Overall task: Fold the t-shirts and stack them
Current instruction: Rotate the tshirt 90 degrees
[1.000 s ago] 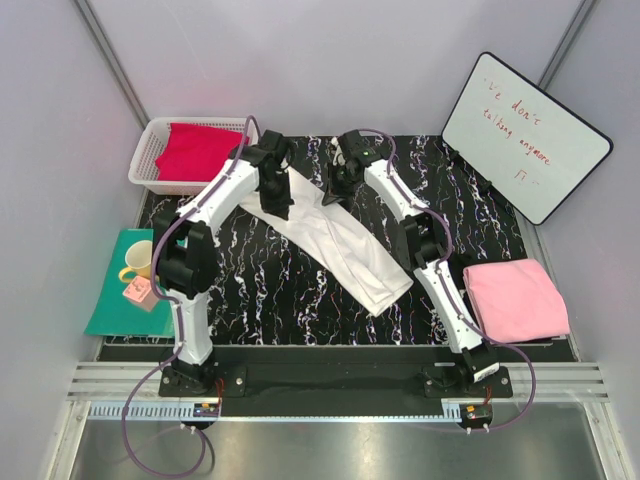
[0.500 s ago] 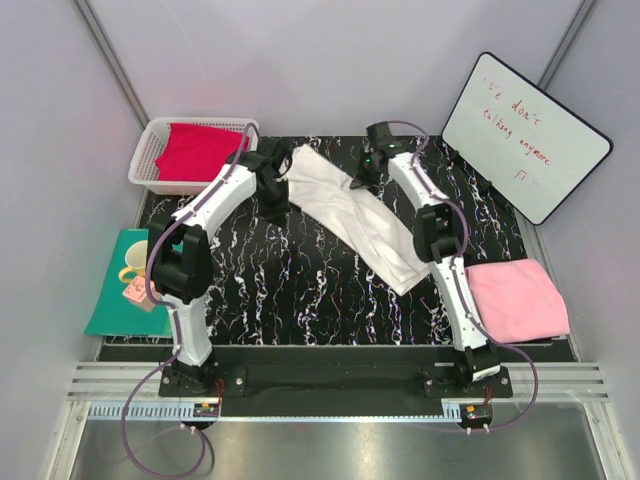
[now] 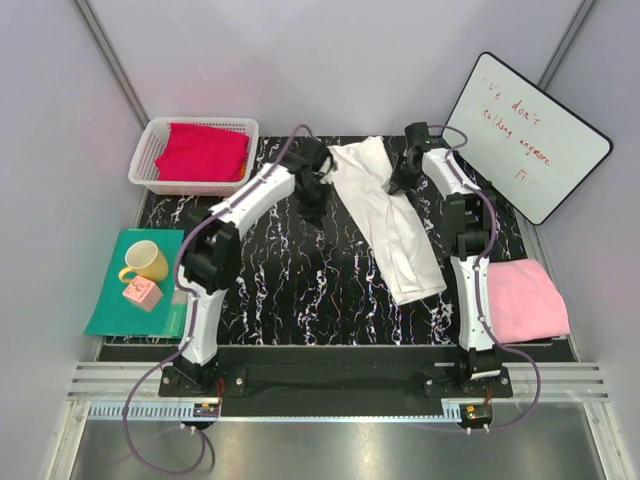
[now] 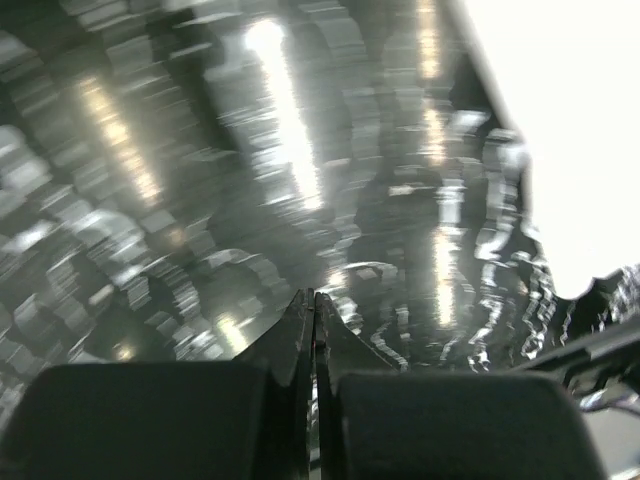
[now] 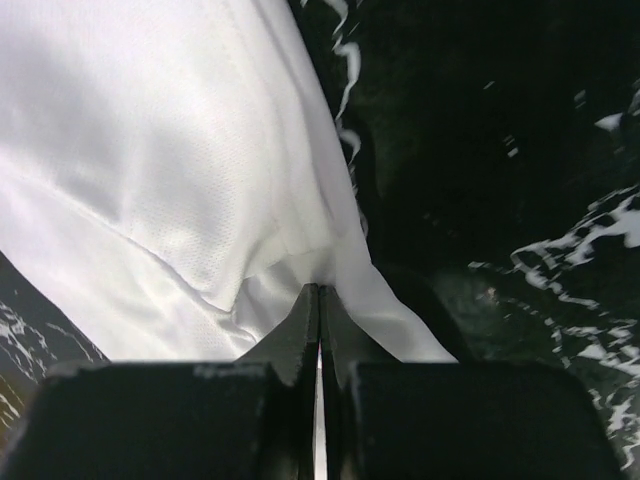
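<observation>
White t-shirt [image 3: 395, 225] lies on the worktop [image 3: 290, 280] as a long narrow strip, apparently already doubled lengthwise. It runs from back centre toward near R, and its near end is close to the pink t-shirt [image 3: 525, 300], which sits folded at the R edge. Red t-shirt [image 3: 200, 152] is in the basket [image 3: 145, 165] at back L, well apart from both.

Right end effector [image 3: 398, 183]: fingers together, clamped on the white t-shirt's far R edge. Wrist view shows the cloth puckering into the tips.

Left end effector [image 3: 312, 195]: fingers together too, but w/ nothing visible between them. Its wrist view is blurred and shows only marbled worktop past the tips, w/ white cloth off to one side. It looks empty and sits just beside the strip's far L edge.

Handling (a judgement):
- Thin, light, v. soft cloth w/ no stiffness. It sags and drags from any single pinch, so w/ one corner held the rest prob. trails and skews.
- Not fragile, and unlikely to slip from the pads.
- The layers can slide over each other, so a shallow pinch may catch the top layer only.

Best hold: both far corners at once, through all layers, at the hem/seam where the cloth is thicker. Then lift low and lay it over toward the near end for the crosswise fold. Main risk is the L side going unheld, which would leave the fold crooked.
</observation>
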### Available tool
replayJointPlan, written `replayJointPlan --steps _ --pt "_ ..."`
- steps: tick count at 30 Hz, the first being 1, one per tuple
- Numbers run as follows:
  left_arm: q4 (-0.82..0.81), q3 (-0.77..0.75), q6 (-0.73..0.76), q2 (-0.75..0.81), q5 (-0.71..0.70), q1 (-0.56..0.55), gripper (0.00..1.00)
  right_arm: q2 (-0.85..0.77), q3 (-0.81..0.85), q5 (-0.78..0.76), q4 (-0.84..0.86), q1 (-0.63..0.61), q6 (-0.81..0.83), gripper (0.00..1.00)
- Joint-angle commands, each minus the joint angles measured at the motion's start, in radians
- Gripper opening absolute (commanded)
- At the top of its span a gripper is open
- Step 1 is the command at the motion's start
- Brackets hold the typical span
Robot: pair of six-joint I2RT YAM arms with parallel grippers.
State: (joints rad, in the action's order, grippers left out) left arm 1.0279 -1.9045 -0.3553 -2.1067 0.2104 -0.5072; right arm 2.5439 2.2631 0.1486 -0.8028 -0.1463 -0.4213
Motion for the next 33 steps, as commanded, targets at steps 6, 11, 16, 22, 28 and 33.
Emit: replayJointPlan --steps 6,11,16,22,28,33 --pt "-0.040 -0.200 0.144 -0.156 0.116 -0.287 0.00 -0.149 -0.011 0.046 -0.088 -0.035 0.095 0.00" --pt "-0.140 -0.176 0.168 -0.193 0.089 -0.379 0.00 -0.230 -0.017 0.019 -0.113 -0.021 0.104 0.00" --pt "-0.224 -0.149 0.119 -0.254 0.162 -0.396 0.00 -0.260 -0.010 -0.058 -0.162 -0.006 0.118 0.00" --pt "-0.285 -0.168 0.099 -0.325 0.211 -0.407 0.00 -0.289 -0.013 -0.170 -0.206 0.019 0.133 0.00" --pt "-0.252 -0.167 0.084 -0.368 0.201 -0.404 0.00 -0.309 -0.014 -0.172 -0.217 0.053 0.136 0.00" --pt "-0.227 0.068 0.069 -0.244 0.138 -0.358 0.00 -0.315 -0.022 -0.152 -0.228 0.053 0.144 0.00"
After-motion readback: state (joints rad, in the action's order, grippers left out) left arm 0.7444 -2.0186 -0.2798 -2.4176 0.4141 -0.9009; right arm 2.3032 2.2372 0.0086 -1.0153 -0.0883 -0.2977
